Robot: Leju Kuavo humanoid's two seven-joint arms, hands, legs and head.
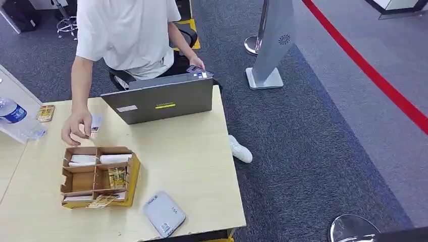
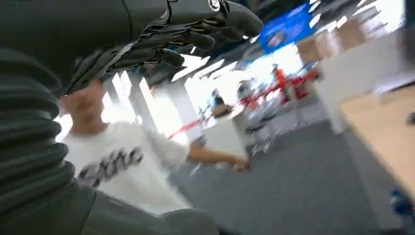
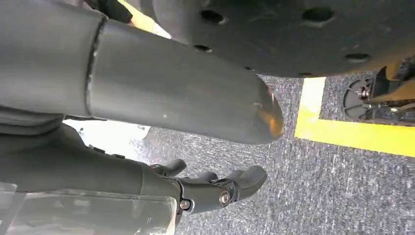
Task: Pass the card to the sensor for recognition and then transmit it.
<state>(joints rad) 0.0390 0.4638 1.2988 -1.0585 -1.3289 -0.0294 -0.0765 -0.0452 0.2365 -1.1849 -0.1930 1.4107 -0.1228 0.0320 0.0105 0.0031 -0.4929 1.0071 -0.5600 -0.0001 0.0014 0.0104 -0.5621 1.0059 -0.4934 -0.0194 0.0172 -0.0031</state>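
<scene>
Nearest on the pale wooden bench (image 1: 202,171) lies the flat grey rounded-square sensor pad (image 1: 164,213); bring the card down flat over it. Left hand (image 2: 195,24) and right hand (image 3: 215,188) hold nothing, fingers loosely curled. Farther off, the person's hand (image 1: 75,126) touches a small white card (image 1: 95,123).

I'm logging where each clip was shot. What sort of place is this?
Probably an office or exhibition hall with a reception-style desk: grey carpet, a person at a laptop on a wooden table, and a card organizer.
</scene>
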